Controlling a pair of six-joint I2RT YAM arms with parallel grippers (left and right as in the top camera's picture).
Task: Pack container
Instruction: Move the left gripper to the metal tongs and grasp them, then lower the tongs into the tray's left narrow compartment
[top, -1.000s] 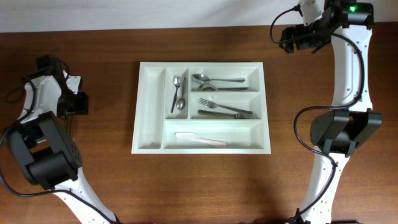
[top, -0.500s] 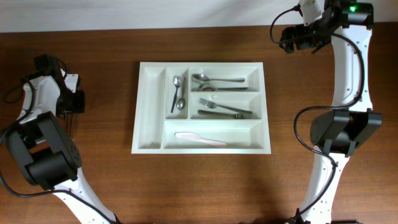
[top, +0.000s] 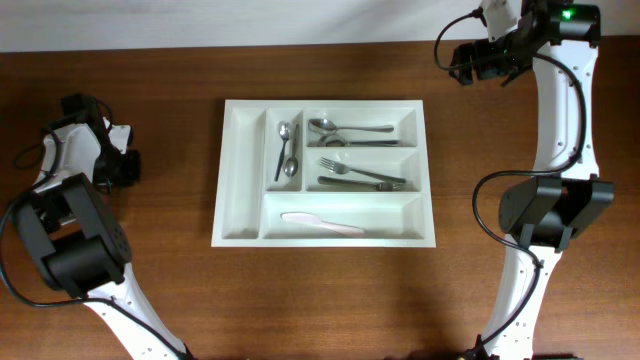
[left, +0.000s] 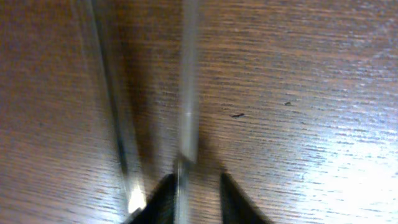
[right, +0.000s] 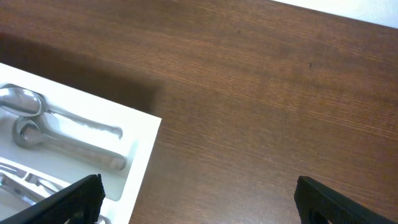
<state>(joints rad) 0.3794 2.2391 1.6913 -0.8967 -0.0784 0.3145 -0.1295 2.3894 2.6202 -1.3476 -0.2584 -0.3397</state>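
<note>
The container (top: 325, 103), a white cutlery tray, lies mid-table in the overhead view. It holds two spoons (top: 288, 148) in a narrow upright compartment, spoons (top: 345, 130), forks (top: 360, 176) and a white knife (top: 322, 222) in the long ones. Its leftmost compartment is bare. My left gripper (top: 118, 168) is low at the table's left edge. In the blurred left wrist view its fingers (left: 198, 200) stand narrowly apart around a thin shiny handle (left: 188, 93), with a gap on the right side. My right gripper (top: 458, 62) is open and empty, high at the back right.
A second shiny strip (left: 112, 93) lies left of the handle on the wood. The right wrist view shows the tray's corner (right: 142, 155) with spoons (right: 28, 102) inside, and bare brown table to the right of it between the fingers (right: 199, 193).
My left arm shifted slightly left and back near the table's left edge. The right arm and the tray's contents have not moved.
</note>
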